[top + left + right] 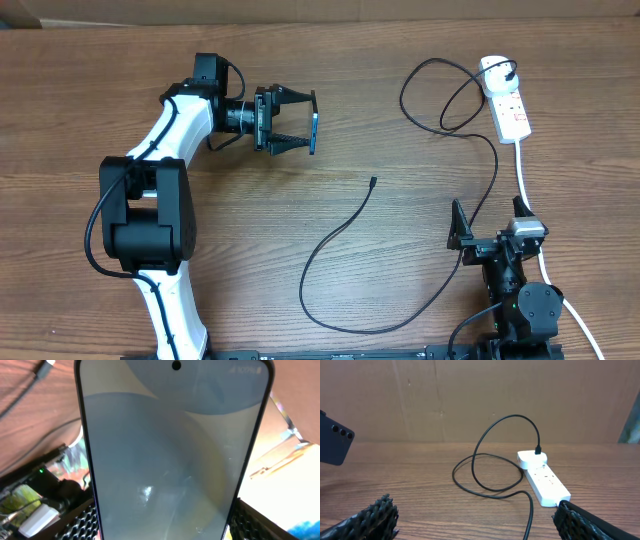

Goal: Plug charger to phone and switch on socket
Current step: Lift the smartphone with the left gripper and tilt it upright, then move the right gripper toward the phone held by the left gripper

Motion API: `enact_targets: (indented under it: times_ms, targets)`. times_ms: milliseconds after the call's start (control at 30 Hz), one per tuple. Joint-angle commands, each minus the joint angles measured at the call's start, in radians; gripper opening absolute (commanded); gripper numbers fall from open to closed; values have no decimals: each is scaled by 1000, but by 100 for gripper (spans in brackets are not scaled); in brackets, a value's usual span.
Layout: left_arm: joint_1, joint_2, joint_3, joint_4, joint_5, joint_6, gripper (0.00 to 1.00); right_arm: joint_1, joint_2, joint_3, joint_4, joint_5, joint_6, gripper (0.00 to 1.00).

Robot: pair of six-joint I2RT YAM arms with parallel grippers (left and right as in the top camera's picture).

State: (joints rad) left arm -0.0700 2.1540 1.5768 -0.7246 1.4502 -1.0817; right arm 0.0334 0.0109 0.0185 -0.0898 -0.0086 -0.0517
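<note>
L claw (306,122) part-open, clamped on the phone (170,460) by its long edges. Phone is up off the desk (400,60), screen facing my wrist cam. R claw (489,220), raised at desk's near-right, gapes fully wide w/ nothing in it. Charger (515,415) cable loops across the desk btwn them; its connector tip (373,182) lies loose, well apart from phone. Far right: its plug sits in the socket (508,100).

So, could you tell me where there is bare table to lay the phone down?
The widest bare wood lies between the left arm and the lower curve of the charger, below the phone. Another free patch sits inside that curve, between the connector tip and the right gripper. It is crowded top right: cable loops beside the socket.
</note>
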Motion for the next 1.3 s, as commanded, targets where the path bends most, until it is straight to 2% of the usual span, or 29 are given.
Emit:
enact_targets:
  times_ms: [0, 300, 633, 833, 1067, 1267]
  targets:
    - [3, -38, -1, 3, -28, 34, 69, 5, -8, -11, 6, 3, 2, 100]
    - [3, -38, -1, -9, -71, 158, 66, 5, -8, -11, 6, 3, 2, 100]
    - [3, -51, -1, -11, -84, 171, 66, 5, -8, -11, 6, 3, 2, 100]
    - [6, -127, -1, -13, -97, 164, 66, 5, -8, -11, 6, 3, 2, 100]
    - [11, -180, -1, -110, -63, 155, 68, 5, -8, -11, 10, 1, 3, 100]
    - [11, -182, -1, -117, 34, 114, 68, 5, -8, -11, 34, -302, 3, 100]
